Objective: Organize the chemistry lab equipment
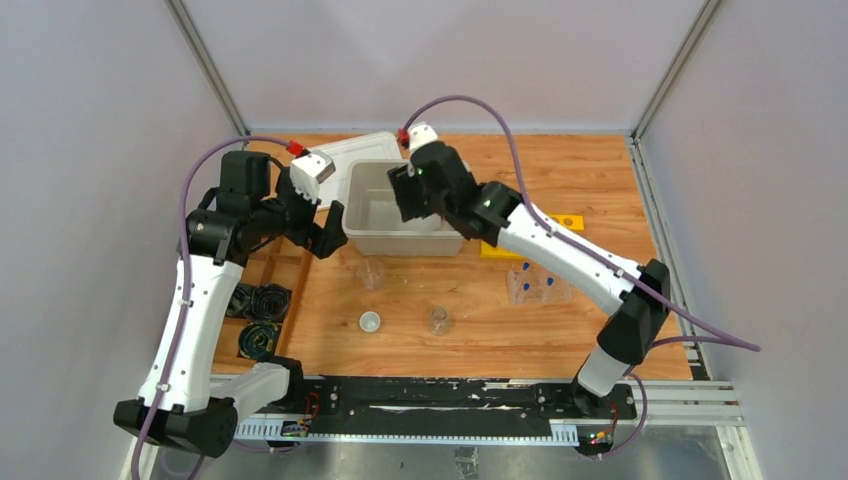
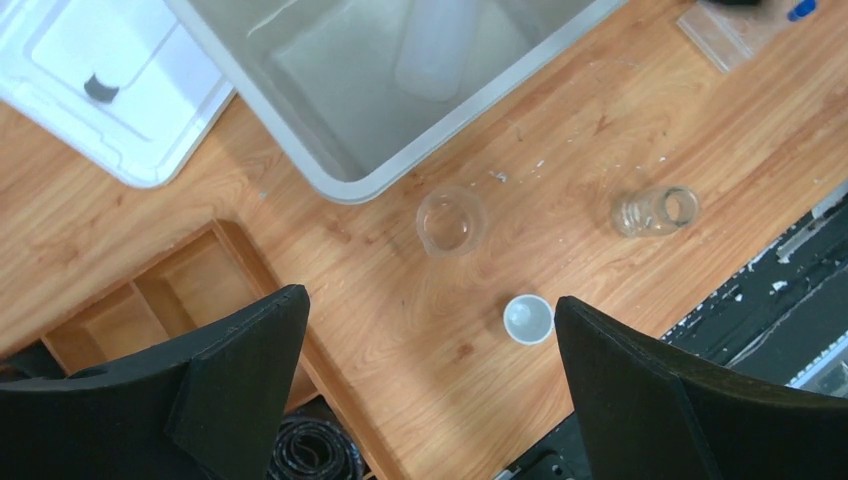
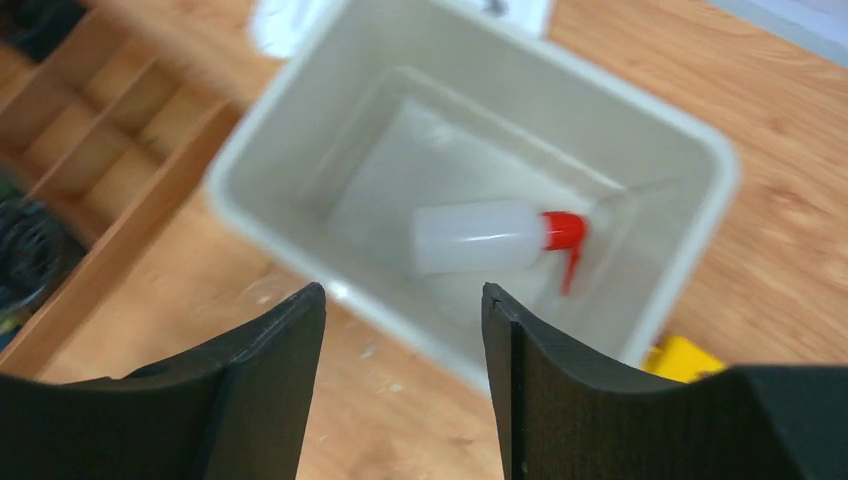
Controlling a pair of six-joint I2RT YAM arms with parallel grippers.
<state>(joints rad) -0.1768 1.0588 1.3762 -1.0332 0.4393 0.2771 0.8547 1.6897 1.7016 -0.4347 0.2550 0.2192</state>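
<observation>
Squeeze bottle [image 3: 490, 238], white with a red nozzle, lies on its side on the floor of the pale plastic bin [image 3: 700, 150]. Above the bin's near rim hangs the right gripper [image 3: 405, 400], its jaws apart and nothing between them. The bin sits toward the far edge of the desk [image 1: 590, 170], about midway across, and a white lid [image 1: 355, 150] lies flat by its far left corner. In front of the bin, apart from one another, are a clear beaker [image 1: 371, 270], a tiny white cup [image 1: 369, 321] and a clear flask [image 1: 438, 320]. Blue-capped items lie flat in clear plastic bags toward the right edge. The left gripper [image 2: 430, 400] hovers left of the bin, looking down on the beaker and cup, jaws spread wide and empty. At the left edge a wooden tray [image 1: 275, 262] holds black cable coils [image 1: 265, 300].
</observation>
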